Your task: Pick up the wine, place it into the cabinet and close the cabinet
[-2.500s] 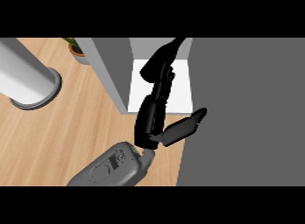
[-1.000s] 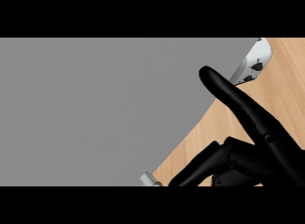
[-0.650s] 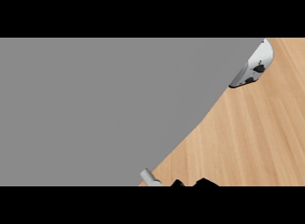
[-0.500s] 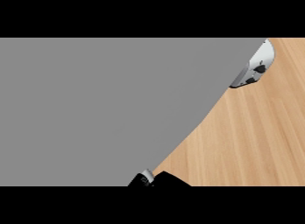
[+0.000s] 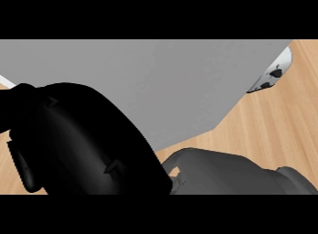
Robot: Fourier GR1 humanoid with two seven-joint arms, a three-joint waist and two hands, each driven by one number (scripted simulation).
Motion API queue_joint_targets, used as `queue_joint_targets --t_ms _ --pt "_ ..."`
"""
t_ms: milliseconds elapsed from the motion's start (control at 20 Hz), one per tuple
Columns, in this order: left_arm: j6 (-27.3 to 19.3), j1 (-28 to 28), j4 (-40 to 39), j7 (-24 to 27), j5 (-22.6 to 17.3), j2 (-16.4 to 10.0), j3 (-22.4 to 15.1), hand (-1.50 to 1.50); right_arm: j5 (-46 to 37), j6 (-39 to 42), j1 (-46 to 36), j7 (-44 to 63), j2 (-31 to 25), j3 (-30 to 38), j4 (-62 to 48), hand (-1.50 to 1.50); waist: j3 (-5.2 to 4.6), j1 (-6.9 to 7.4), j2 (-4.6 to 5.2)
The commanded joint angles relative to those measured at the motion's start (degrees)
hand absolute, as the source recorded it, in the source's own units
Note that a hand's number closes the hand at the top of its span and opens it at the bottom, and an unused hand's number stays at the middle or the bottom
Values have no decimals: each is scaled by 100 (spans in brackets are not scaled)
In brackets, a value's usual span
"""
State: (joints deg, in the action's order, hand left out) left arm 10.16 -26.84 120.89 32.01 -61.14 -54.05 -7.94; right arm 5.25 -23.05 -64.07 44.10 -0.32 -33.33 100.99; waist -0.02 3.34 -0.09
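No wine bottle shows in the head view. A flat grey cabinet panel (image 5: 155, 77) fills the upper part of the picture. One black hand (image 5: 81, 146) looms very close in the lower left, in front of the panel's lower edge. Its grey forearm (image 5: 229, 173) enters from the lower right, so I take it for my right hand. Nothing is visibly held in it. The left hand does not show.
The light wooden floor (image 5: 283, 132) shows at the right and in a sliver at the far left. A white object with black marks (image 5: 274, 75) peeks out from behind the panel's right edge near the top.
The hand dropped out at the lower edge, then came back and now covers the lower left, much closer. Its grey forearm has appeared. The grey panel covers less of the right side.
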Motion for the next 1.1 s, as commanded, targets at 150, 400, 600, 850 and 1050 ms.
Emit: queue_joint_targets --t_ms 150,400,600,850,1050 --pt "597 -200 -235 -105 -351 -124 624 150 602 -663 -1033 -923 31 164 -2016 150 -14 67 32" --pt "775 -134 -408 -231 -555 -139 872 150 754 -37 -1102 -1929 31 885 -3497 150 -10 -1 86" --pt "534 -78 -293 -397 -649 -153 1020 150 669 218 -1139 -2409 -7 1070 -4367 150 -5 -47 92" --pt "651 -149 -236 -439 -719 -171 1106 150 717 238 -893 -2707 -271 999 -4691 150 -5 -50 108" --pt "584 -65 -212 -401 -761 -169 1252 150 783 524 -810 -3113 -593 1068 -4973 150 -1 -15 168"
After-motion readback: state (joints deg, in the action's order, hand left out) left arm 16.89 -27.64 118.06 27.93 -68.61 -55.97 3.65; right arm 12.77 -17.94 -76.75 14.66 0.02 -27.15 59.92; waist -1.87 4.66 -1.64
